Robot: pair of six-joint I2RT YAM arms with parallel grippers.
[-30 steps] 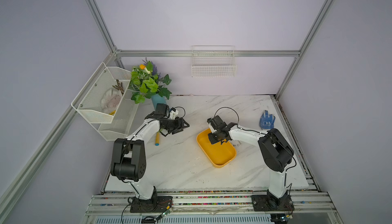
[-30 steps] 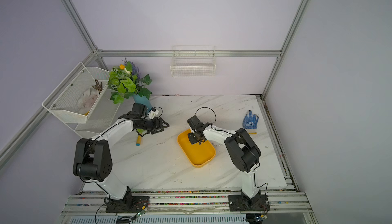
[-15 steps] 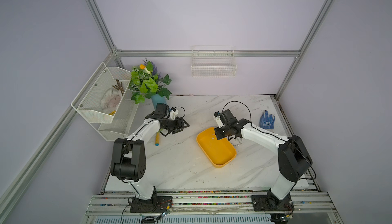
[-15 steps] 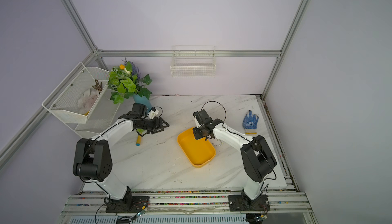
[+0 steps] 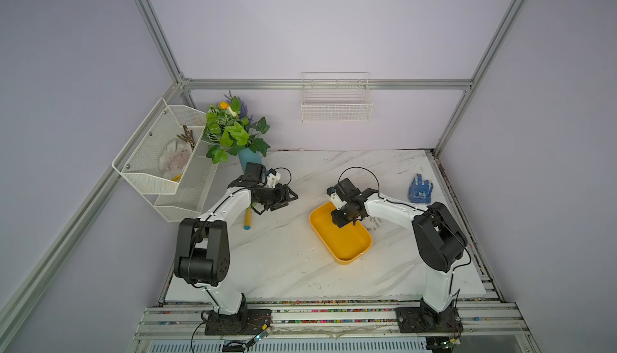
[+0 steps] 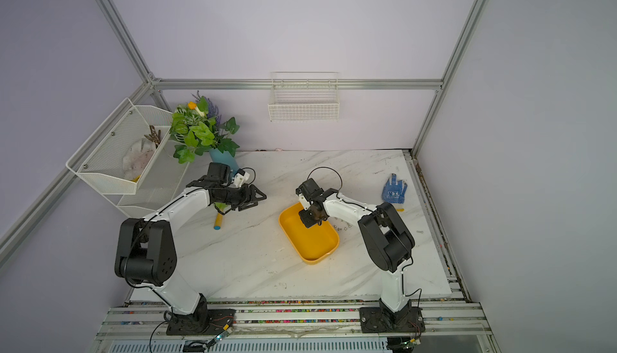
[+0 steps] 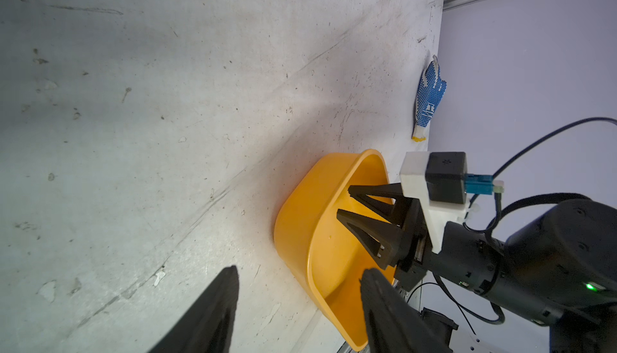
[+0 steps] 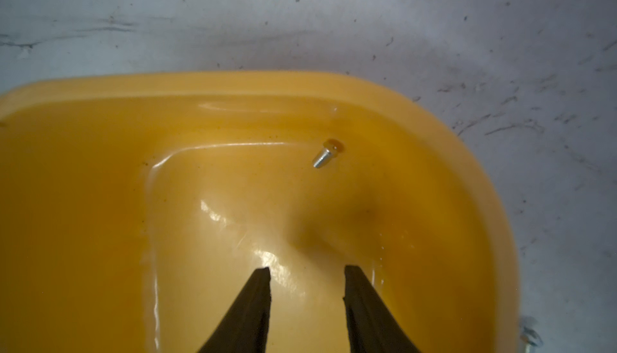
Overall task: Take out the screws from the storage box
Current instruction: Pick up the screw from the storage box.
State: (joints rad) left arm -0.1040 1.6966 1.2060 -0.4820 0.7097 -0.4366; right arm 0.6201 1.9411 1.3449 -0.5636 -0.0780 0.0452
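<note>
Right of the table's [image 5: 267, 267] middle, the storage box [image 5: 345, 246] is sitting askew, one short end turning toward the far edge and the other toward the front edge. It is showing as a shallow, bright yellow tub with rounded corners, a smooth rim and a glossy floor that is catching the light in the right wrist view [image 8: 233, 84].

One of the screws [image 8: 325, 156] is lying on its side inside the box, where the floor is curving up into a far corner. It has a short silvery shaft and a small head. A little cluster of them [image 5: 373, 225] is lying on the marble just beside the box's right long side, visible in both top views [image 6: 341, 227]. A single one [image 6: 419, 231] is lying well apart, toward the right edge.

The right pincer [image 5: 340, 222] is pointing down into the box's far end, its jaws standing moderately apart and gripping nothing [image 8: 307, 269]. The lone screw is lying ahead of the tips, clear of them. Whether the tips are touching the floor I cannot tell.

The left pincer [image 5: 292, 200] is hanging over bare marble left of the box, well apart from it, with its jaws spread wide and holding nothing [image 7: 297, 271].

Bare marble is running between that pincer and the box, and a broad strip is lying open toward the front edge. A blue dotted glove [image 5: 420, 189] is lying near the right edge. A yellow stick [image 5: 247, 219] is lying under the left arm, and a plant [image 5: 233, 131] is standing at the far left corner.
</note>
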